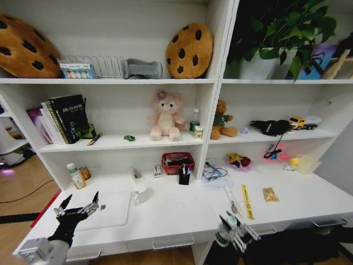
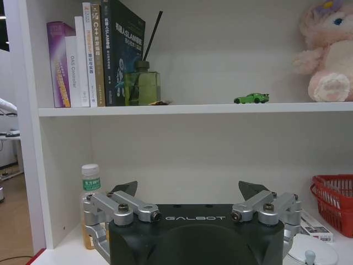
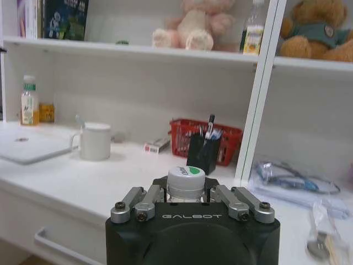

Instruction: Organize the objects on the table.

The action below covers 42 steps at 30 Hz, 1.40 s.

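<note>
My right gripper [image 1: 234,229] hangs just off the front edge of the white table [image 1: 176,218], shut on a small bottle [image 3: 186,178] with a white lid. My left gripper [image 1: 81,201] stands open over the table's left end, beside the thin silver laptop [image 1: 110,208], with nothing between its fingers [image 2: 126,189]. A tiny green toy car [image 2: 251,99] sits on the shelf above. On the right part of the table lie a tan snack packet [image 1: 270,194] and a long yellow strip [image 1: 246,201].
A white mug [image 1: 141,193], a black pen holder [image 1: 184,176] and a red basket [image 1: 177,162] stand mid-table. A small bottle [image 1: 75,176] stands at the back left. Shelf boards with books [image 1: 63,117] and plush toys [image 1: 165,116] overhang the table's back.
</note>
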Motion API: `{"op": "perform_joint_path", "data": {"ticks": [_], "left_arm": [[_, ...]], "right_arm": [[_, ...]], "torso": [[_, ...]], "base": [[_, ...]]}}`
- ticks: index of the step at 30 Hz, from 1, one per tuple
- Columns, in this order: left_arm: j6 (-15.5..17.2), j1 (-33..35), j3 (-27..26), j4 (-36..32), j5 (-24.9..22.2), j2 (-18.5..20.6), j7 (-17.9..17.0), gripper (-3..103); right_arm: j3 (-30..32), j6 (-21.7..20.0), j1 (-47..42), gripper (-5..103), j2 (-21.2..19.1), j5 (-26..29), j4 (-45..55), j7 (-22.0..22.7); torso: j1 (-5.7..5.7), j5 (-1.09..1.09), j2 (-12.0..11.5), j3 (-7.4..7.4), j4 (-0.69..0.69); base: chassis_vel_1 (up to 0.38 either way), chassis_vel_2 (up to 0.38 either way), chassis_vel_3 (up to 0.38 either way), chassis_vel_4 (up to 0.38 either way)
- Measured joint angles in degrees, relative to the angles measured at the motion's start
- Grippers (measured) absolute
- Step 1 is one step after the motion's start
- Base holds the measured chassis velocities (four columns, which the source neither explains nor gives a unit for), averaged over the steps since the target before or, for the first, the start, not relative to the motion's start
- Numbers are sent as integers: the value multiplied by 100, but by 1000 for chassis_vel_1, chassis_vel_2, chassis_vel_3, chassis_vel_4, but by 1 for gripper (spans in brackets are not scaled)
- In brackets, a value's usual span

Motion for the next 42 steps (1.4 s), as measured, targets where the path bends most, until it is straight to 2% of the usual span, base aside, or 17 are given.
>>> {"op": "perform_joint_path", "data": {"ticks": [1, 4, 5, 9, 11, 13, 15, 16, 19, 20, 23, 25, 26, 36, 38, 42], "left_arm": [[0, 0, 0, 0, 0, 0, 0, 100], [0, 0, 0, 0, 0, 0, 0, 100], [0, 0, 0, 0, 0, 0, 0, 100], [0, 0, 0, 0, 0, 0, -2, 100], [0, 0, 0, 0, 0, 0, -2, 100], [0, 0, 0, 0, 0, 0, -1, 100], [0, 0, 0, 0, 0, 0, -2, 100], [0, 0, 0, 0, 0, 0, -2, 100], [0, 0, 0, 0, 0, 0, -2, 100], [0, 0, 0, 0, 0, 0, -2, 100], [0, 0, 0, 0, 0, 0, -2, 100], [0, 0, 0, 0, 0, 0, -2, 100], [0, 0, 0, 0, 0, 0, -2, 100], [0, 0, 0, 0, 0, 0, -2, 100], [0, 0, 0, 0, 0, 0, -2, 100], [0, 0, 0, 0, 0, 0, -2, 100]], "right_arm": [[-23, 189, -93, 31, 45, -108, -265, 8], [-43, 369, -129, 31, 74, -197, -598, 20], [-68, 483, -71, 31, 90, -273, -998, 23], [-98, 603, 111, 31, 116, -363, -1520, 8], [-129, 893, 624, 31, 177, -518, -2436, -26], [-135, 959, 761, 31, 186, -532, -2667, -31], [-143, 1057, 1167, 31, 189, -531, -3337, -38], [-143, 1057, 1167, 31, 189, -531, -3337, -38], [-121, 1107, 1904, 31, 153, -445, -4348, -43], [-121, 1107, 1904, 31, 153, -445, -4348, -43], [-29, 1115, 2968, 31, 178, -380, -5598, -313], [-20, 1096, 3132, 31, 171, -374, -5790, -323], [-11, 1060, 3535, 31, 154, -362, -6273, -322], [39, 933, 4606, 31, 150, -292, -7195, -220], [34, 785, 4889, 31, 127, -15, -7508, -433], [14, 914, 5233, 31, 86, -2, -8037, -510]], "torso": [[0, 0, 0, 0, 0], [0, 0, 0, 0, 0], [0, -1, 0, 0, 0], [0, -1, 0, 1, 0], [0, 3, 0, 1, -2], [0, 3, 0, 1, 0], [1, 3, -1, 1, 1], [1, 3, -1, 1, 1], [2, 0, -1, 1, 0], [2, 0, -1, 1, 0], [2, 1, -2, 1, 1], [2, 0, -1, 2, 0], [2, 0, -2, 2, -1], [2, 0, -1, 2, 0], [2, 0, -2, 2, -1], [2, 1, -2, 2, 0]], "base": [[0, 0, 0, 0], [0, 0, 0, 0], [0, 0, 0, 0], [0, 0, 0, 0], [0, 0, 0, 0], [0, 0, 0, 0], [0, 0, 0, 0], [0, 0, 0, 0], [0, 0, 0, 0], [0, 0, 0, 0], [0, 0, 0, 0], [0, 0, 0, 0], [0, 0, 0, 0], [0, 0, 0, 0], [0, 0, 0, 0], [0, 0, 0, 0]]}}
